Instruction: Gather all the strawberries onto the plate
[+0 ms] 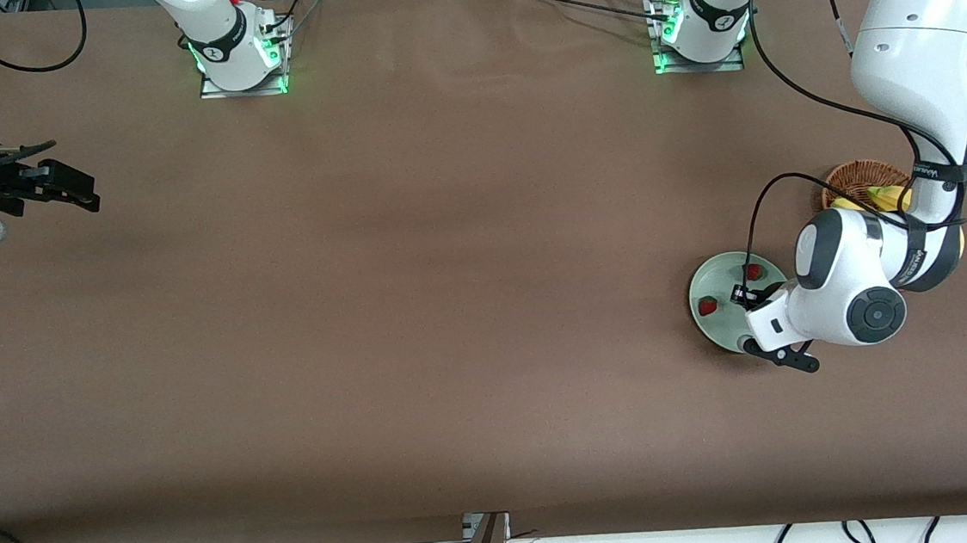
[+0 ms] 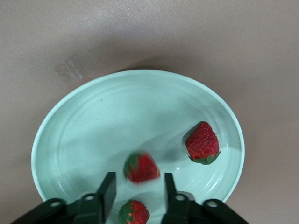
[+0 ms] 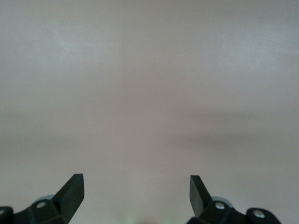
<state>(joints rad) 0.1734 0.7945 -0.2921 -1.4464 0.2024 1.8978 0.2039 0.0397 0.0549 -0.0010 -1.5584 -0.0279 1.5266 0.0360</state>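
The pale mint-green plate [image 1: 716,326] lies toward the left arm's end of the table, and it fills the left wrist view [image 2: 93,130]. Three strawberries are on or just above it. One [image 2: 202,142] rests by the rim. One [image 2: 141,167] is blurred just off my fingertips. One [image 2: 134,212] lies between my fingers. Two strawberries show in the front view [image 1: 754,271] [image 1: 708,306]. My left gripper [image 2: 136,186] is open over the plate and holds nothing. My right gripper [image 1: 76,193] is open and empty over bare table [image 3: 136,186], waiting at the right arm's end.
A brown wicker basket [image 1: 856,177] holding a banana [image 1: 887,196] stands beside the plate, farther from the front camera and partly hidden by the left arm. Brown cloth covers the table. Cables lie along the front edge.
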